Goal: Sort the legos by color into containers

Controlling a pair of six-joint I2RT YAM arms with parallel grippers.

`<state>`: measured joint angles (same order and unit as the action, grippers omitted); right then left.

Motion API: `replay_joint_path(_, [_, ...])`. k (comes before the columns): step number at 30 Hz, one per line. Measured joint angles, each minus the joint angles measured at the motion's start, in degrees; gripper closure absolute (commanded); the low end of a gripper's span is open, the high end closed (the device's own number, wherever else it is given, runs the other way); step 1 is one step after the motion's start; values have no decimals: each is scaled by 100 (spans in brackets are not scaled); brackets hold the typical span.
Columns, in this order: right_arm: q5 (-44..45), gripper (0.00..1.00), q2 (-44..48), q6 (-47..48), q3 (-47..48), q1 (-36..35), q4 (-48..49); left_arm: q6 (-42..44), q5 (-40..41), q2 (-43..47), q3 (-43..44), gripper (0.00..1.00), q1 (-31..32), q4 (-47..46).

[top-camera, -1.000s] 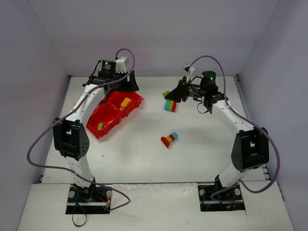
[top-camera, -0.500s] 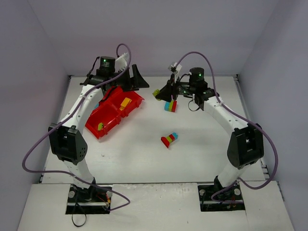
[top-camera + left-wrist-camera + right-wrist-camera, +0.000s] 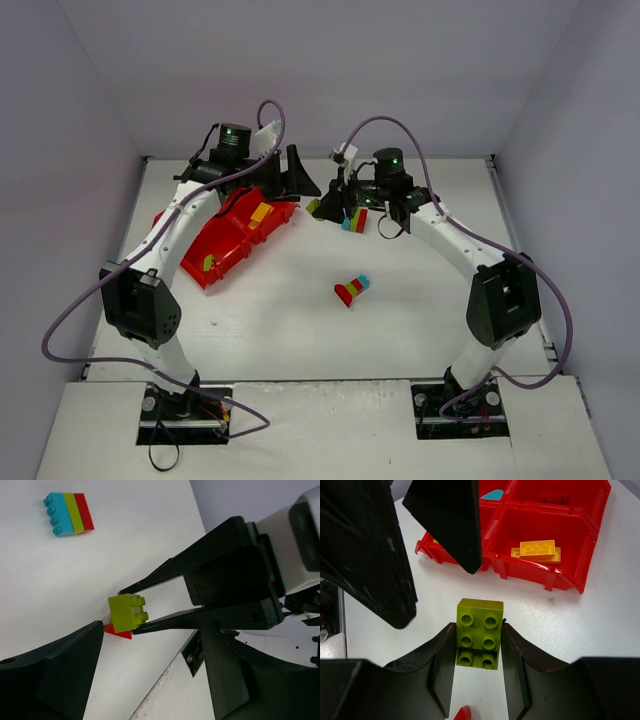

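Observation:
My right gripper (image 3: 479, 655) is shut on a lime green lego (image 3: 480, 630) and holds it above the table, just right of the red four-compartment tray (image 3: 535, 572). In the top view the brick (image 3: 313, 207) hangs between the tray (image 3: 232, 240) and a teal-green-red stack (image 3: 353, 220). My left gripper (image 3: 292, 180) is open and empty, right beside the held brick; its view shows that brick (image 3: 125, 612) between the right gripper's fingers (image 3: 200, 550). The tray holds a yellow lego (image 3: 537, 550), a teal one (image 3: 492, 494) and a green one (image 3: 209, 262).
A second multicolour stack (image 3: 351, 289) lies mid-table, nearer the arm bases. The teal-green-red stack also shows in the left wrist view (image 3: 67, 514). The left gripper's black fingers (image 3: 447, 522) hang high above the table, by the tray's far right corner. Grey walls enclose the table.
My right gripper has carried the lime green lego leftward from beside the stack toward the tray. My left gripper has swung right, off the tray's far side, to meet it.

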<state>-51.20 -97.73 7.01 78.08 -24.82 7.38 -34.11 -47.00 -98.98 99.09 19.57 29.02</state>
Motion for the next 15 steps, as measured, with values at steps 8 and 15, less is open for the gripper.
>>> replay_joint_path(8, [46,96,0,66,26,-81,-68,330,337,-153,0,33,70,546])
replay_joint_path(15, [50,96,0,81,52,-133,-144,365,380,-315,0,44,70,557])
